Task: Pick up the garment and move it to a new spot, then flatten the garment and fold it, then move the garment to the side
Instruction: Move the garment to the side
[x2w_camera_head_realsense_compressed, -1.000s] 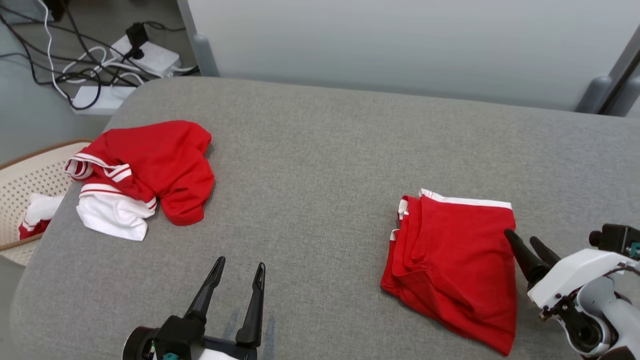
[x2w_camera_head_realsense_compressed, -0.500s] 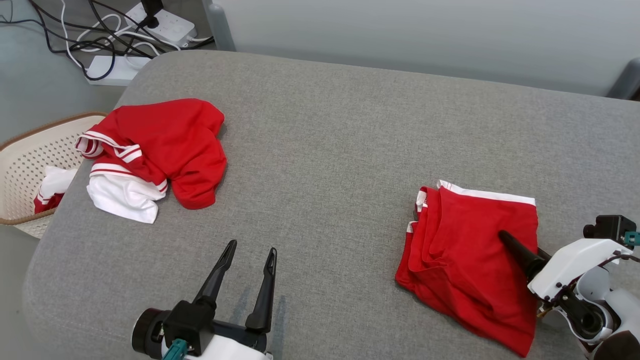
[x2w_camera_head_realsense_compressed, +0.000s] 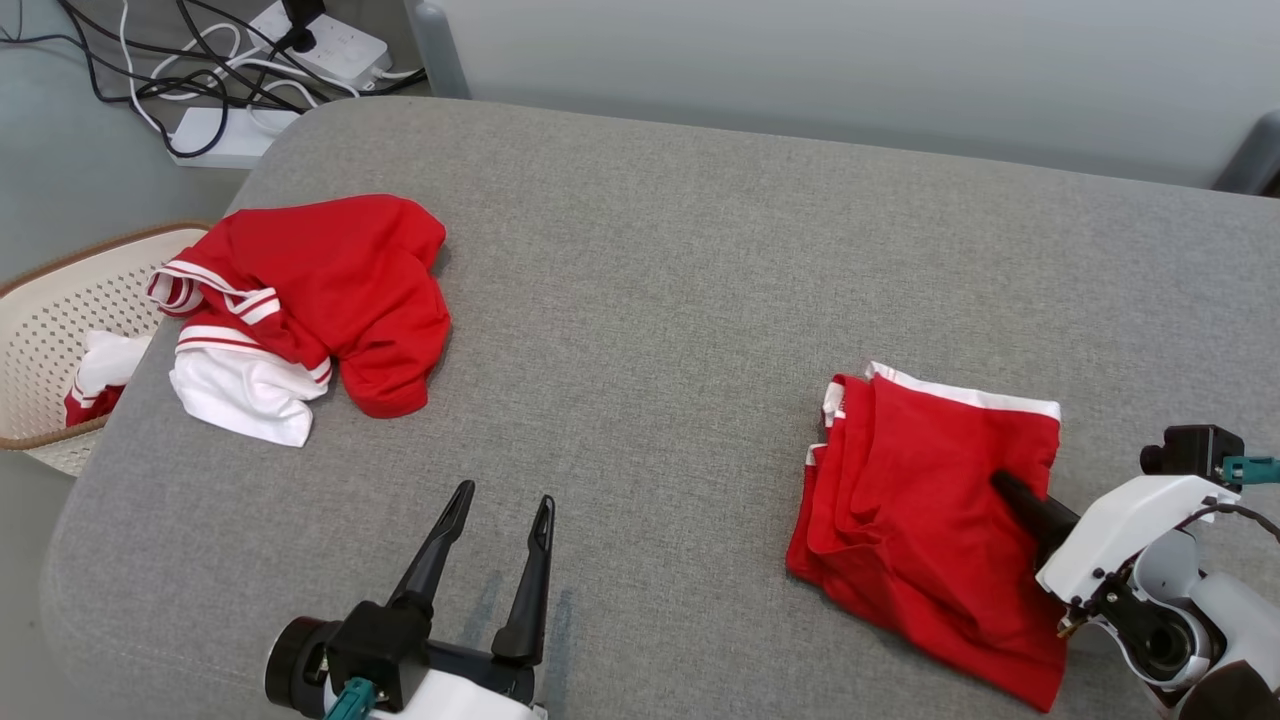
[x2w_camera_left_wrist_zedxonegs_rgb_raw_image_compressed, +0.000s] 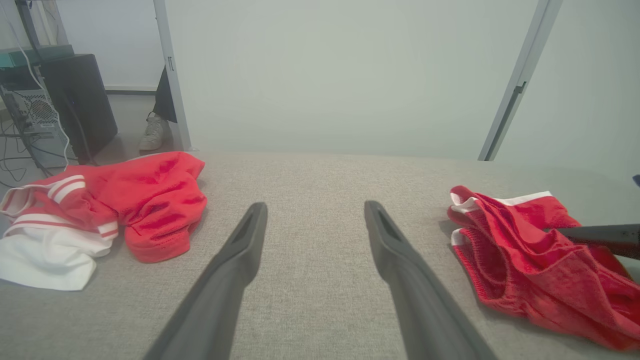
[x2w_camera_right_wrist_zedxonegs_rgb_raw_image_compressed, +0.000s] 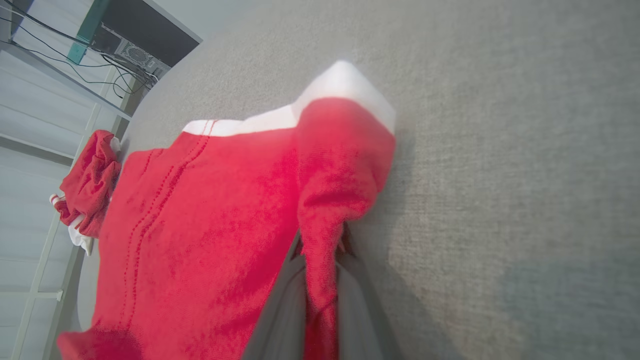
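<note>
My right gripper (x2w_camera_head_realsense_compressed: 1012, 492) is closed, its two fingers pinching a raised ridge of red cloth at the right-hand edge of the folded garment (x2w_camera_head_realsense_compressed: 920, 520). In the right wrist view the fabric bunches up between the fingers, so the hold is on a pinch of cloth, and I cannot tell how many layers it includes. The edge grip is deliberate: taken low and from the side, it should let the stack slide without the fold opening. The garment lies on the right part of the grey padded surface (x2w_camera_head_realsense_compressed: 650, 300), white hem band toward the far side, folds stacked at its left edge. Judged from this, flattening and folding are complete and the final shift to the side is the step in hand. My left gripper (x2w_camera_head_realsense_compressed: 505, 495) is spread wide and holds nothing, parked at the near edge, well apart from the garment, presumably to stay out of the path. Further out, a crumpled heap (x2w_camera_head_realsense_compressed: 330, 290) of red and white clothing sits at the far left, just beside a perforated basket (x2w_camera_head_realsense_compressed: 100, 255). Power strips (x2w_camera_head_realsense_compressed: 320, 45) lie on the floor beyond.
</note>
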